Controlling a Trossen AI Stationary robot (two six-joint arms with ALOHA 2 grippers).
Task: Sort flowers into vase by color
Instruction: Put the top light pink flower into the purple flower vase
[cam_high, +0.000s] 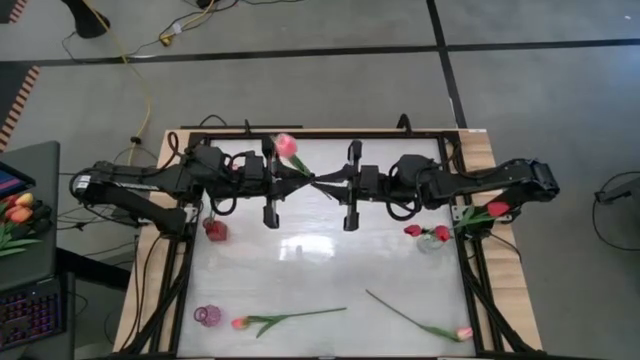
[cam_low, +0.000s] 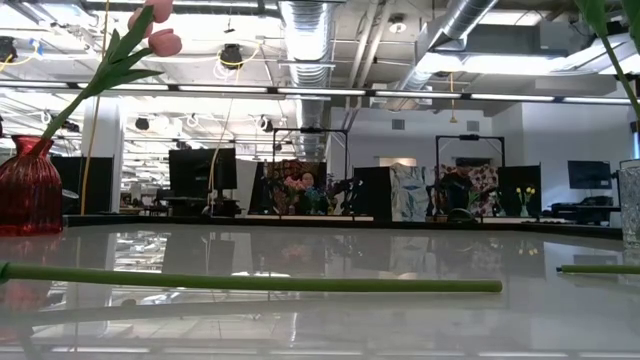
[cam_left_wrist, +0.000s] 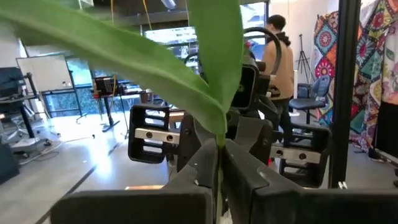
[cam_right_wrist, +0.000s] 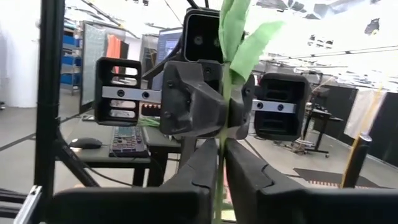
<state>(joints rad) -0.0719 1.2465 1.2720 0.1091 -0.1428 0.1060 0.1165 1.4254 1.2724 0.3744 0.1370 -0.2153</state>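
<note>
A pink tulip (cam_high: 287, 145) is held high over the middle of the table, where my two grippers meet tip to tip. My left gripper (cam_high: 309, 181) comes from the left and my right gripper (cam_high: 322, 186) from the right, the left one shut on its green stem, the right one opening. Its leaves (cam_left_wrist: 205, 68) fill the left wrist view. Two more tulips (cam_high: 285, 318) (cam_high: 415, 318) lie flat near the front edge. A red vase (cam_high: 214, 228) holds a stem with pink buds (cam_low: 160, 40). A clear vase (cam_high: 430, 241) holds red flowers. My left gripper pinches the tulip's stem (cam_left_wrist: 219, 163) between its two fingers, just under the leaves. The fingers come level from the table's left and lie across the stem. The flower is lifted clear, its bud leaning toward the far left. My right gripper has the same stem (cam_right_wrist: 221, 163) between its two fingers, close beside the left gripper's hold (cam_right_wrist: 229, 115). The fingers come level from the table's right, across the stem. The stem stands roughly upright in the hold.
A small pink vase (cam_high: 207, 316) stands at the front left corner. A red flower (cam_high: 497, 208) leans out past the table's right edge. Orange tulips (cam_high: 20, 210) lie on a side desk at the far left. A black frame (cam_high: 180, 250) borders the table.
</note>
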